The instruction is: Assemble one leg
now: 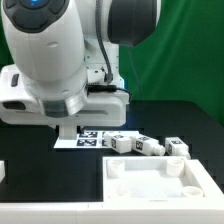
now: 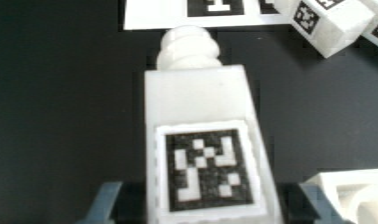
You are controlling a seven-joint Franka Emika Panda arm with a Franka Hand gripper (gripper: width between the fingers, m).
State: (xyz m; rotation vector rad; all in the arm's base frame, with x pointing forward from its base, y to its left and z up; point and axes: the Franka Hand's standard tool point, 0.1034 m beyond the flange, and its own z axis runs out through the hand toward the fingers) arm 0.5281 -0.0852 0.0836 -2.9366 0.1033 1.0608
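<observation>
In the wrist view one leg point(image 2: 204, 130) lies lengthwise between my fingers, a white square stub with a black-and-white tag and its round peg point(image 2: 186, 45) pointing away. My gripper point(image 2: 205, 205) straddles its near end. One fingertip point(image 2: 108, 203) shows on each side, and the jaws are closed on the leg. In the exterior view the arm's body hides most of the gripper and this leg. Three more legs point(image 1: 150, 146) lie in a row on the black table at the exterior view's right.
The large white panel point(image 1: 150, 190) with round corner sockets lies in front, and its corner shows in the wrist view point(image 2: 355, 195). The marker board point(image 1: 88, 138) lies just beyond the gripper point(image 2: 195, 10). Another leg point(image 2: 332, 25) lies beside it.
</observation>
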